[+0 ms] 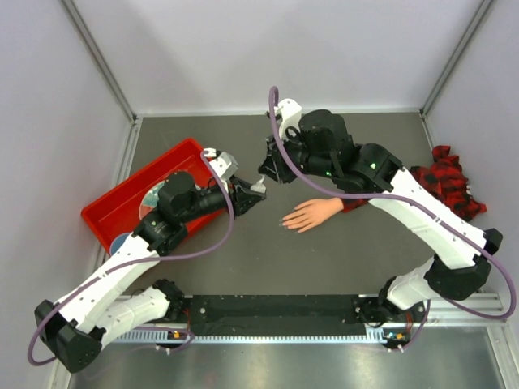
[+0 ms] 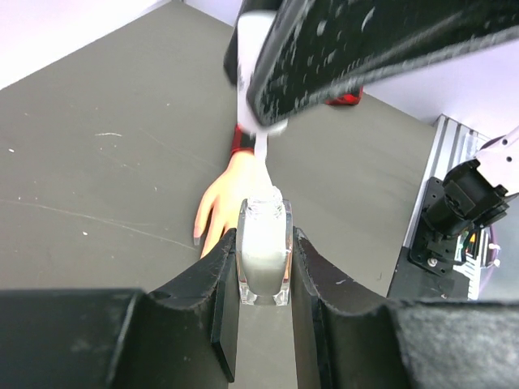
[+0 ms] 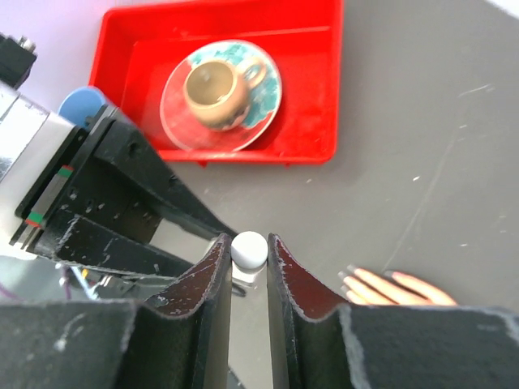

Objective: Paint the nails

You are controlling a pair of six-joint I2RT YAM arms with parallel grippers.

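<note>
The peach fake hand [image 1: 312, 213] lies palm down mid-table, its plaid sleeve [image 1: 444, 185] at the right; its small nails [image 1: 285, 223] point left. My left gripper [image 1: 256, 191] is shut on a small clear bottle [image 2: 264, 253], held just left of and above the fingers. My right gripper [image 1: 272, 171] is shut on the bottle's white cap [image 3: 249, 249], directly above the bottle. In the left wrist view the cap [image 2: 251, 77] stands lifted off the neck, with its thin stem [image 2: 261, 158] still reaching into the bottle. The hand [image 2: 220, 207] lies behind the bottle, and its fingers [image 3: 389, 288] show in the right wrist view.
A red bin [image 1: 122, 203] at the left holds a saucer [image 3: 263, 101] with a brown cup [image 3: 212, 91]. A blue round object [image 3: 77, 104] lies by the bin's near corner. White walls enclose the table. A black rail [image 1: 276, 312] runs along the near edge.
</note>
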